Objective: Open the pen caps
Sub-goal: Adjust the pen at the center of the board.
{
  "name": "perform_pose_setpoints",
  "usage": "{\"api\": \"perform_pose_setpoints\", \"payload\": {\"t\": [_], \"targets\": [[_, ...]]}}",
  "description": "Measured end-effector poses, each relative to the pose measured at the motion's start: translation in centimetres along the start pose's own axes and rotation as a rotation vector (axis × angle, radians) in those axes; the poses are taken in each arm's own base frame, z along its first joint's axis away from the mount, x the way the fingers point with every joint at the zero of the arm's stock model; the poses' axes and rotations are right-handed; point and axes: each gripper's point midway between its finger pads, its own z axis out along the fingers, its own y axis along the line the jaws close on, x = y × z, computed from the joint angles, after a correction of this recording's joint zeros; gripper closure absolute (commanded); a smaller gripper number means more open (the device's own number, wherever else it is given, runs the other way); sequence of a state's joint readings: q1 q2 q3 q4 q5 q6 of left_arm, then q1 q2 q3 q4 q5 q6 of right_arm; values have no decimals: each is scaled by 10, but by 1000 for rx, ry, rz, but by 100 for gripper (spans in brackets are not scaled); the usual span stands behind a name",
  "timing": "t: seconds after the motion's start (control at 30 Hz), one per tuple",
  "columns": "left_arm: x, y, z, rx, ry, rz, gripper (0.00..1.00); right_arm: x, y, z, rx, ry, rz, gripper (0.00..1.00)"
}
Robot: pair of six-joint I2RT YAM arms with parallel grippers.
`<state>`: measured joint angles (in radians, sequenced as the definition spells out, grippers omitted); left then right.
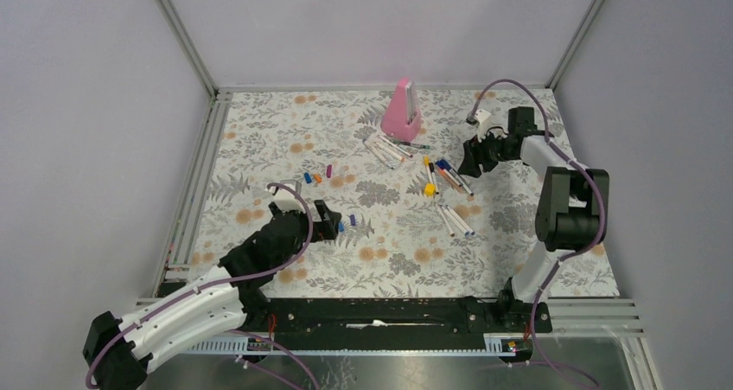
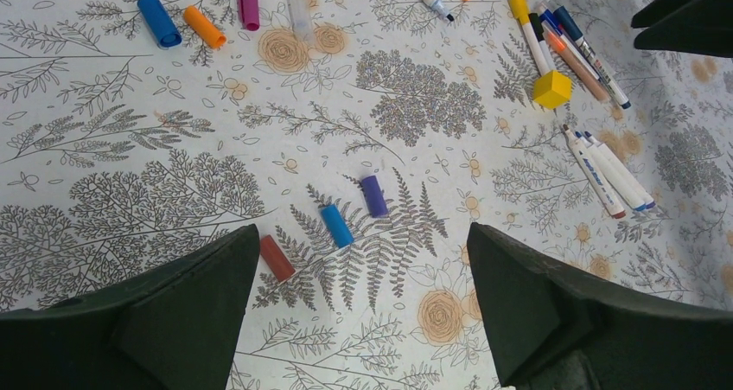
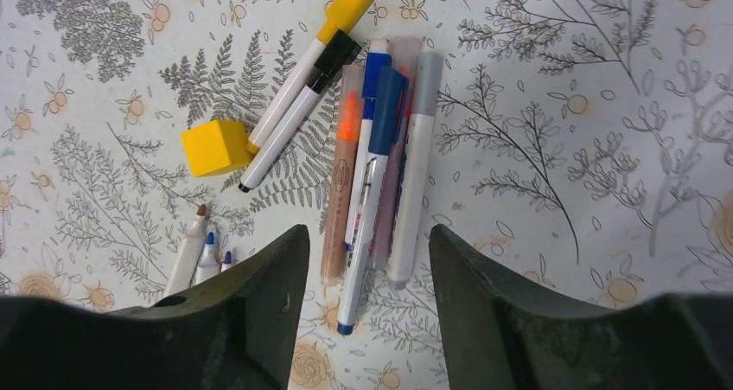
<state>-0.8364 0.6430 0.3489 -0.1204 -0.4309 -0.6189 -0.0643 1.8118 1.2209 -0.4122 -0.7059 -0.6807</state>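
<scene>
ok, left gripper (image 2: pixel 361 239) has its jaws wide apart with only cloth between them, over the floral-print table (image 1: pixel 259 131). three loose pen caps lie just ahead of it in a slanted row: red cap (image 2: pixel 277 258) right beside the left finger, then blue cap (image 2: pixel 337 226), then purple cap (image 2: pixel 373 195). they don't touch each other (smooth plastic stubs, all lying flat). farther off to the left is a second row: far blue cap (image 2: pixel 159 21), orange cap (image 2: pixel 204 27), magenta cap (image 2: pixel 249 1), clear cap (image 2: pixel 300 14).

right gripper (image 3: pixel 367 239) has its jaws apart too, clamped on nothing, straddling one end of a pen bundle (image 3: pixel 380 148). these are slim barrels side by side and touching, caps still on. yellow cube (image 3: pixel 216 146), matte, touches two white barrels, one with a yellow cap (image 3: pixel 347 8) and one with a black cap (image 3: pixel 335 51). uncapped markers (image 3: pixel 203 256) are partly hidden by a finger.

pink wedge (image 1: pixel 403 111) stands upright at the far side, well apart from both grippers, with white markers (image 1: pixel 385 150) just near of it.
</scene>
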Motion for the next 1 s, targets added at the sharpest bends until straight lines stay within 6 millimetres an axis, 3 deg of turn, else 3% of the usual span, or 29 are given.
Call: {"api": "perform_pose_setpoints", "payload": {"t": [0.3, 1.0], "targets": [[7, 2, 7, -13, 12, 4, 1, 23, -12, 34, 14, 155, 41, 49], [10, 5, 11, -23, 14, 4, 1, 34, -33, 36, 100, 233, 68, 58]]}}
